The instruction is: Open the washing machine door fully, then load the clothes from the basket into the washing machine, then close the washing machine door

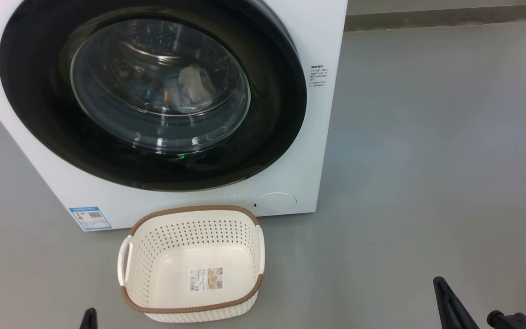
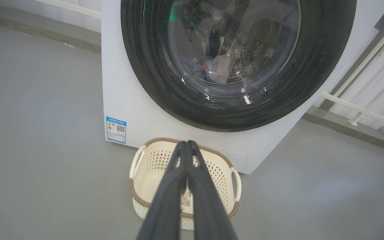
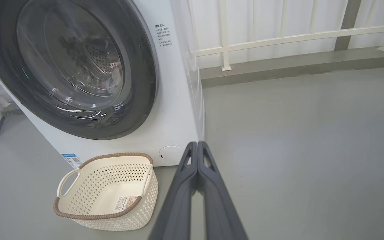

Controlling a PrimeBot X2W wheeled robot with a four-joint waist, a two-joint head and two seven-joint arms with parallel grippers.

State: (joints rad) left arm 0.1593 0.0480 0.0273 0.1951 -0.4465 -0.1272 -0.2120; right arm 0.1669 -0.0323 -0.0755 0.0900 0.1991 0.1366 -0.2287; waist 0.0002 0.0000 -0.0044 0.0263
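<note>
The white washing machine [image 1: 318, 137] stands on the grey floor with its door [image 1: 39, 114] shut; the black ring lies flush against the front. Through the glass window the clothes [image 1: 185, 89] lie inside the drum, blue and cream-white cloth. They also show through the glass in the left wrist view, clothes [image 2: 217, 68]. The cream basket [image 1: 192, 214] sits on the floor right in front of the machine, holding just a label sticker. My left gripper [image 2: 187, 143] is shut, hanging in front of the basket [image 2: 225, 173] and to its left. My right gripper [image 3: 197, 144] is shut, over bare floor right of the basket [image 3: 145, 200].
A grey kerb [image 3: 295, 68] and a white railing [image 3: 278, 36] run behind the machine on the right. A blue label [image 1: 90, 218] marks the machine's lower left corner. Open grey floor [image 1: 427, 183] spreads to the right.
</note>
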